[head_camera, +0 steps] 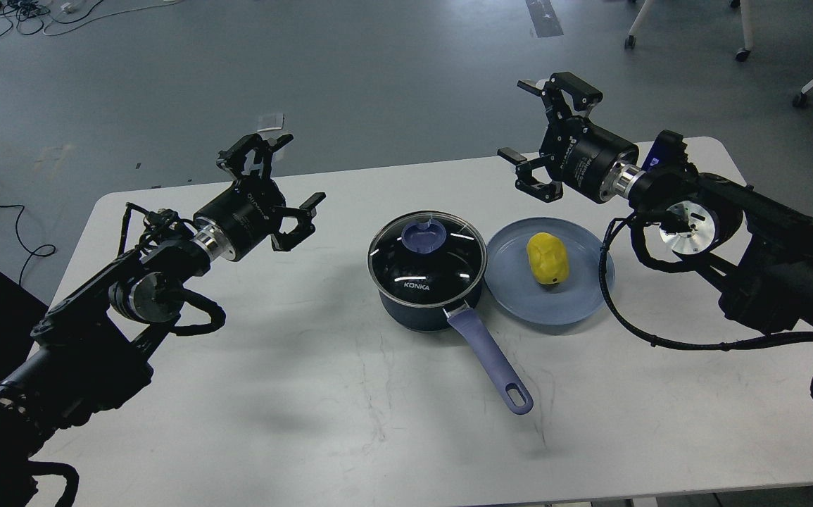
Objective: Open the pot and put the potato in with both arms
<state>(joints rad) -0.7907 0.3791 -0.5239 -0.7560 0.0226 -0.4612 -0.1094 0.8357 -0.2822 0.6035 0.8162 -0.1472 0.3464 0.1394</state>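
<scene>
**A:** Where is the saucepan?

**B:** The navy KONKA saucepan point(426, 289) stands near the middle of the white worktop point(293, 394). Its glass lid point(426, 255) is on, with a lavender-blue knob point(426, 235) on top. The long lavender-blue handle point(489, 359) runs from the pan toward the near edge of the worktop, angled to the right, with the hanging hole at its far tip.

**A:** And the potato?

**B:** The yellow potato point(547, 258) lies on the grey-blue plate point(519, 292), just to the right of the saucepan. The plate's rim looks to be touching the pan's wall, or very nearly.

**A:** What is the left hand doing?

**B:** The left hand point(281, 184) hangs in the air to the left of the saucepan, well apart from it. Its black fingers point(307, 205) are spread wide and point toward the far edge of the worktop, angled to the right. It holds nothing and touches nothing.

**A:** The right hand?

**B:** The right hand point(534, 128) is up in the air beyond the plate, to the right of the saucepan and farther back. Its fingers point(531, 184) are also splayed apart, with nothing between them. It is clear of the potato, the plate and the lid.
</scene>
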